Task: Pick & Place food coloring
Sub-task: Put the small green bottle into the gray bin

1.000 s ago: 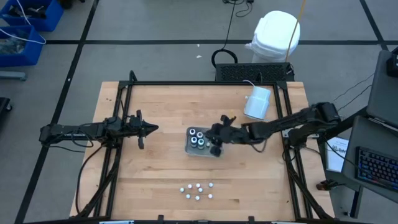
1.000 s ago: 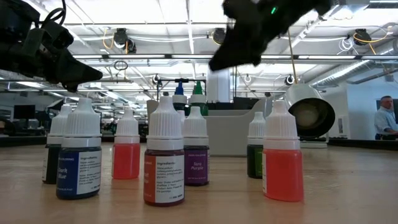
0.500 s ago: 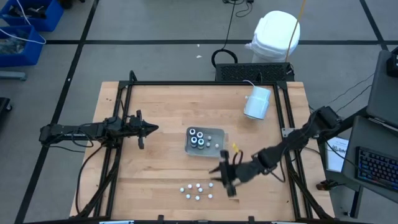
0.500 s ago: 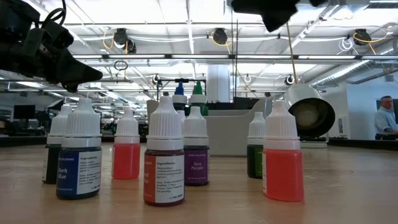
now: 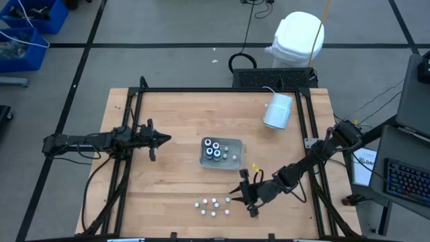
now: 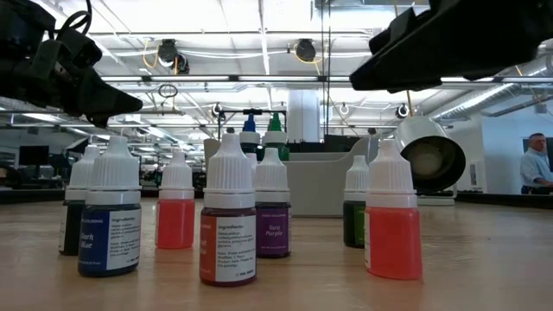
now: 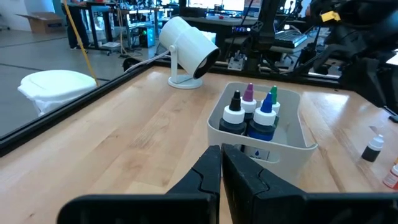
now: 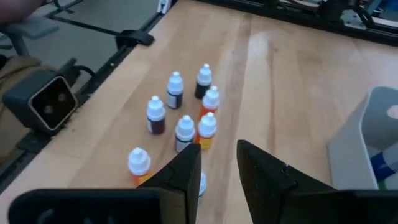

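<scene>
Several small white-capped food coloring bottles stand upright in a cluster near the table's front edge, and they also show in the right wrist view and the low view. Several more bottles stand in the grey tray at mid-table. My right gripper hovers just right of the cluster and above it. It slants down toward the bottles, and it is open with nothing between its fingers. My left gripper waits at the left, shut, pointing at the tray.
A big white cylinder lies at the table's far right, also seen in the low view. A black frame rail runs around the table. Bare wood lies between tray and cluster. A person shows in the room beyond.
My right gripper has swung from over the tray toward the table's near edge and sunk, most of the way in the first half second. It has tipped and rolled, and now points at the front cluster. No bottle has moved.
</scene>
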